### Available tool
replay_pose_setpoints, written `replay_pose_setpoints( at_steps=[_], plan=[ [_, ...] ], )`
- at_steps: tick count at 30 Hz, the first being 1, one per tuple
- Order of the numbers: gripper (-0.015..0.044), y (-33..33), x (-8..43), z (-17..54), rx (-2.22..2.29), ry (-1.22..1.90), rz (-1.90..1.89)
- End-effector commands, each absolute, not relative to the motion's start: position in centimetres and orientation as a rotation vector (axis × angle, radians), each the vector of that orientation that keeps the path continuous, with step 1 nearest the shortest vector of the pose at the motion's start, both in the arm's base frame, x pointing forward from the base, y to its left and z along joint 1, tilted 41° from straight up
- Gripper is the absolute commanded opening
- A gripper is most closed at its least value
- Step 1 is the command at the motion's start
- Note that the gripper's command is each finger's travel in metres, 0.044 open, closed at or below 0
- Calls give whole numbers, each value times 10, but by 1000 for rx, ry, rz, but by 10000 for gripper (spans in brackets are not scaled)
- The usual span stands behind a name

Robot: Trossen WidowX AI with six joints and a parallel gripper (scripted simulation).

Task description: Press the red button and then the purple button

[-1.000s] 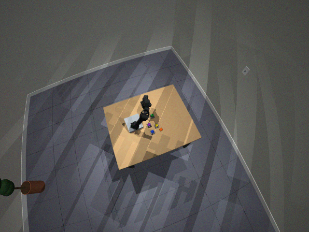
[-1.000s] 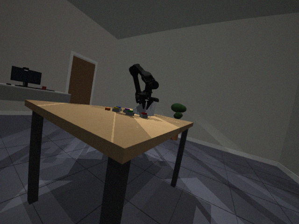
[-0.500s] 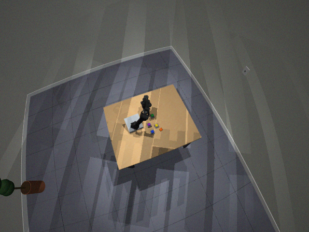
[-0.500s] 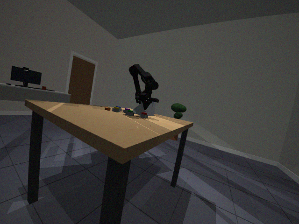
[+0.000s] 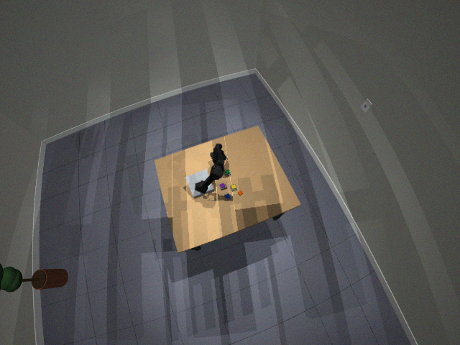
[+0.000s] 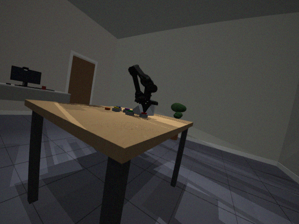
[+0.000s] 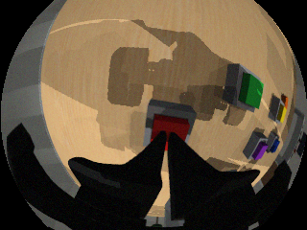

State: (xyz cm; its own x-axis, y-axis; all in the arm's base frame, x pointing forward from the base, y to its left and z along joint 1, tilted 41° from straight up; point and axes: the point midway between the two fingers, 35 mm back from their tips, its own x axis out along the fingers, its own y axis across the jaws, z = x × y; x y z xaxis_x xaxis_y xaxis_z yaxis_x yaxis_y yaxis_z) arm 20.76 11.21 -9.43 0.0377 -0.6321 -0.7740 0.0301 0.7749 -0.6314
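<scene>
The red button [image 6: 144,113] [image 7: 170,126] sits in a grey housing on the table; the arm hides it in the top view. My gripper [image 6: 144,111] [image 7: 166,135] is shut and empty, pointing down, its tips at the red cap. Whether they touch it or stand just above it, I cannot tell. The purple button [image 5: 222,185] [image 6: 126,109] [image 7: 260,151] stands apart from the gripper, at the lower right in the wrist view.
The green button [image 5: 227,172] [image 6: 130,111] [image 7: 251,91] is near the red one. The yellow button [image 5: 233,186] [image 7: 282,113], blue button [image 5: 227,195] [image 7: 274,146] and orange block [image 5: 240,192] [image 6: 107,108] lie farther off. A pale grey sloped object [image 5: 193,180] stands under the arm.
</scene>
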Motion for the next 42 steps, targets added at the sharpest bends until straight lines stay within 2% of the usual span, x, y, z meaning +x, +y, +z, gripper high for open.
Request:
replay_pose_setpoints(
  at_steps=[1, 22, 32, 37, 42],
  plan=[
    [20, 107, 205, -98, -536, 1460, -545],
    [20, 107, 205, -98, -536, 1460, -545],
    [20, 130, 204, -71, -535, 1461, -544],
    [20, 166, 202, -28, -534, 1463, -542],
    [20, 167, 202, -25, -534, 1463, -542]
  ],
)
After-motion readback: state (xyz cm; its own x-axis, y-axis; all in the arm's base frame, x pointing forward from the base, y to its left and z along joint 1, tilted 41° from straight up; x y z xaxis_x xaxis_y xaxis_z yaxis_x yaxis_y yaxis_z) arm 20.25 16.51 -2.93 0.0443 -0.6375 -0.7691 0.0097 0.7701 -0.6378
